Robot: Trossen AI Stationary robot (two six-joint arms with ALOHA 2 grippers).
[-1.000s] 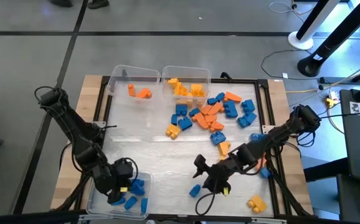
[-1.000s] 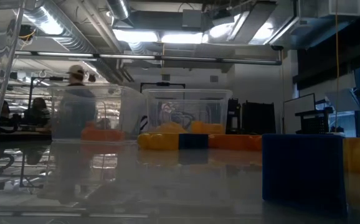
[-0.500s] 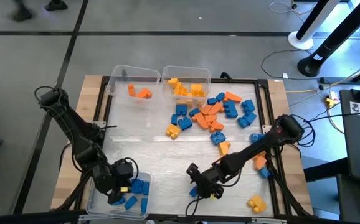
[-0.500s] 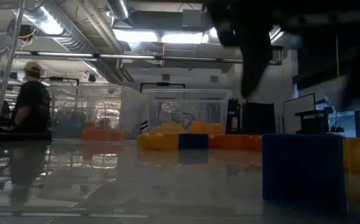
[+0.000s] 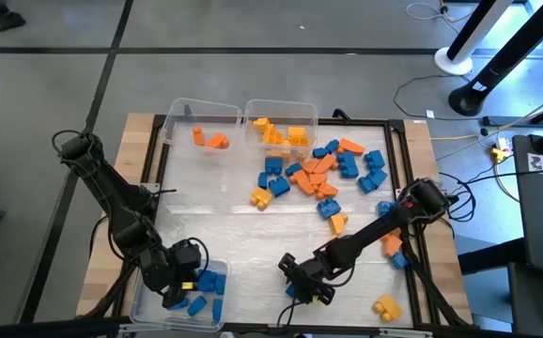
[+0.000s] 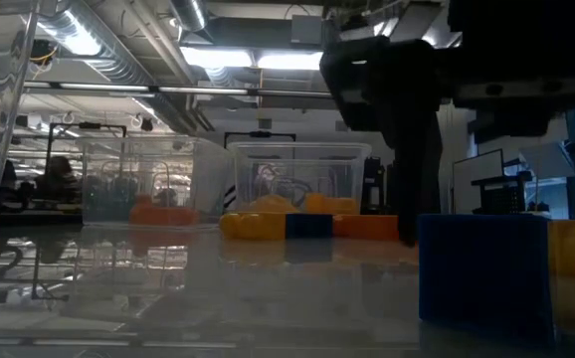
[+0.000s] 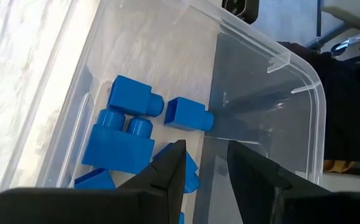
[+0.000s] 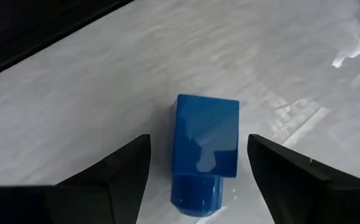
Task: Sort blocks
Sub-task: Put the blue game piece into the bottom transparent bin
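Observation:
A small blue block [image 8: 205,140] lies on the white table top near its front edge, and shows in the low view [image 6: 481,264] too. My right gripper [image 5: 302,284] is low over it, open, one finger on either side of the block and apart from it. My left gripper [image 5: 183,282] hangs open over the clear bin [image 5: 149,299] at the near left. That bin holds several blue blocks [image 7: 127,124], and nothing is between the fingers [image 7: 167,177]. Loose blue, orange and yellow blocks [image 5: 323,174] lie in a heap at the far middle of the table.
Two clear bins stand at the far edge: one [image 5: 201,117] with orange blocks, one [image 5: 281,115] with yellow blocks. More blocks lie beside the right arm [image 5: 389,208]. A yellow one [image 5: 387,305] sits at the near right. Bare table top spreads across the middle.
My right gripper has come down and moved toward the table's near left, tipping more steeply, until its open fingers stand on either side of the blue block. The block has stayed where it was.

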